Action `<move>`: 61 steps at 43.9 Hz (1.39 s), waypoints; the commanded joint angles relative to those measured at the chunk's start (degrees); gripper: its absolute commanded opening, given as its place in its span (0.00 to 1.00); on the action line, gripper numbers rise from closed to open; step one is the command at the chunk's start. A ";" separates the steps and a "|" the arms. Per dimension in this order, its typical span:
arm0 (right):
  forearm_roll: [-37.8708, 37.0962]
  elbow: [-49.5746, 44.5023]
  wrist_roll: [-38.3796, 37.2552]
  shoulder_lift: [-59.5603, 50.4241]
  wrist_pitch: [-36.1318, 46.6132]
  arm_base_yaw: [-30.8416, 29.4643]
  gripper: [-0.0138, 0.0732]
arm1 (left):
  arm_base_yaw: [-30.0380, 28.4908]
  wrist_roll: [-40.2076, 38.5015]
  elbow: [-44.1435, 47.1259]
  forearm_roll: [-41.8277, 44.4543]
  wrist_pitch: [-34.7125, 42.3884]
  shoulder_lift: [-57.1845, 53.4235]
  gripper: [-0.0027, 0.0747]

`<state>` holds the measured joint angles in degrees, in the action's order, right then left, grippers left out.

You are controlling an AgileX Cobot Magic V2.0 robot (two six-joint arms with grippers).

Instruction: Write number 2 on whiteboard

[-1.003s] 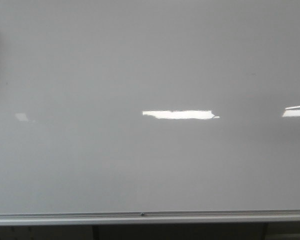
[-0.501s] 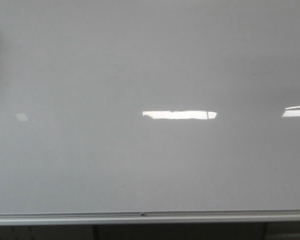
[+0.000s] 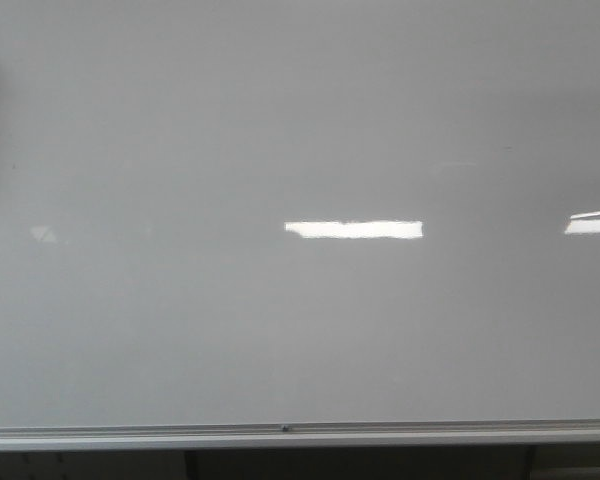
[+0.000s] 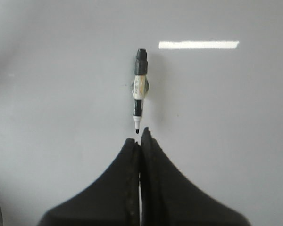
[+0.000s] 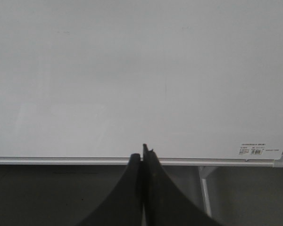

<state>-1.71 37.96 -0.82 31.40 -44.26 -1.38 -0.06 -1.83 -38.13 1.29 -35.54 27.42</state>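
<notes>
The whiteboard [image 3: 300, 120] fills the front view, glossy grey-white, with a silver rail [image 3: 300, 435] along its lower edge. No number 2 shows on it in any view. In the left wrist view a black-and-white marker [image 4: 139, 89] sits on the board [image 4: 61, 70], uncapped tip pointing at my left gripper [image 4: 140, 136]. That gripper is shut and empty, its fingertips just short of the marker tip. My right gripper [image 5: 142, 151] is shut and empty, in front of the board's lower rail [image 5: 61, 160]. Neither gripper shows in the front view.
A bright rectangular light glare [image 3: 353, 229] lies mid-board, another at the right edge [image 3: 592, 224]. A small label [image 5: 253, 150] sits at the board's lower right corner. A metal stand leg [image 5: 205, 193] and dark space lie below the rail.
The ragged, dark-marked right end of the central glare has become a clean edge, and the faint reflection at the left has shifted slightly. The board itself is unchanged.
</notes>
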 commanded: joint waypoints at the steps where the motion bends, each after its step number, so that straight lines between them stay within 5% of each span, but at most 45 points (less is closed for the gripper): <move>1: -0.24 1.66 -0.05 2.20 3.39 -0.13 0.08 | 0.00 -0.09 -1.91 -1.29 3.14 2.02 0.01; 19: -0.24 0.94 -0.05 4.00 3.44 -0.13 0.13 | 0.00 -0.09 -1.91 -1.29 2.51 6.62 0.06; 30: -0.24 0.94 0.82 4.00 3.51 -0.13 0.65 | 0.00 -0.09 -1.91 -0.95 2.65 9.85 0.59; 34: -0.24 0.94 0.82 4.00 3.52 -0.13 0.75 | 0.00 -0.09 -1.91 -0.95 3.18 11.01 0.63; 55: -0.24 0.94 0.82 4.00 3.57 -0.13 0.76 | 0.00 -0.09 -1.95 -0.56 9.76 20.91 0.63; 61: -0.24 0.94 0.82 4.00 3.57 -0.13 0.76 | 0.00 -0.09 -2.72 0.25 13.39 27.05 0.72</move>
<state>-1.71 37.39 -0.49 34.96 -44.35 -1.38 -0.06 -1.83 -38.25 1.16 -28.18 51.59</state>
